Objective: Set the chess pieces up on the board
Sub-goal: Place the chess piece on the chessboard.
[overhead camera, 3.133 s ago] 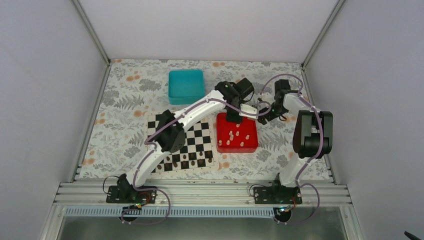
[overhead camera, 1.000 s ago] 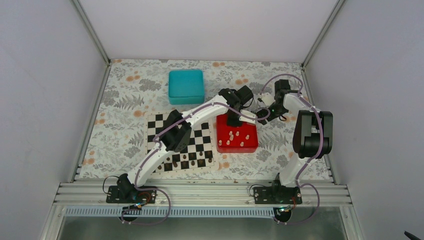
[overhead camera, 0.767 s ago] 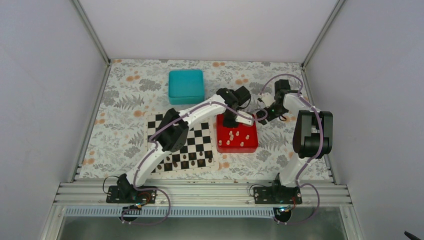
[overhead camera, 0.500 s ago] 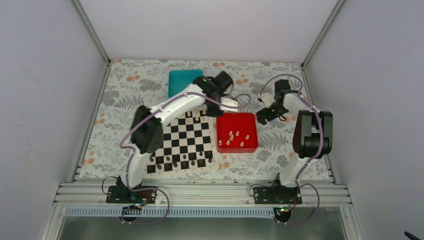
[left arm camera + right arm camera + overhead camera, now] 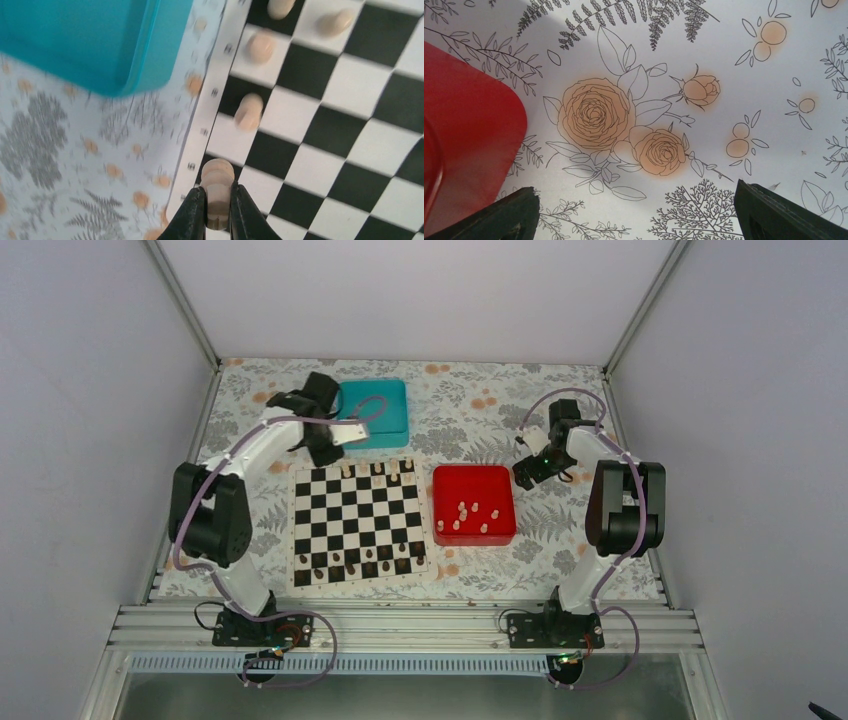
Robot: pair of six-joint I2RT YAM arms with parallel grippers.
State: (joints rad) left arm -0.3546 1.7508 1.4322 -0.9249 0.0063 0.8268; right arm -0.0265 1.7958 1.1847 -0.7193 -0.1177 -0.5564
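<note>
My left gripper [image 5: 322, 454] is shut on a cream chess piece [image 5: 217, 187] and holds it over the far left corner of the checkered board [image 5: 360, 530], at its pale border [image 5: 200, 135]. Several cream pieces [image 5: 378, 469] stand along the board's far row; four show close by in the left wrist view, one of them [image 5: 248, 111] nearest. Several more cream pieces [image 5: 470, 515] lie in the red tray [image 5: 474, 480]. My right gripper [image 5: 525, 472] hangs open and empty over the floral cloth just right of the tray's far corner [image 5: 464, 125].
A teal box [image 5: 372, 412] sits just beyond the middle of the board's far edge, close to my left wrist; it also shows in the left wrist view [image 5: 90, 40]. Dark brown pieces [image 5: 370, 558] fill the board's near rows. White walls enclose the table.
My left arm has lifted from the red tray and swung left along the board's far edge to its far left corner, a cream piece in its jaws. The right arm has barely moved.
</note>
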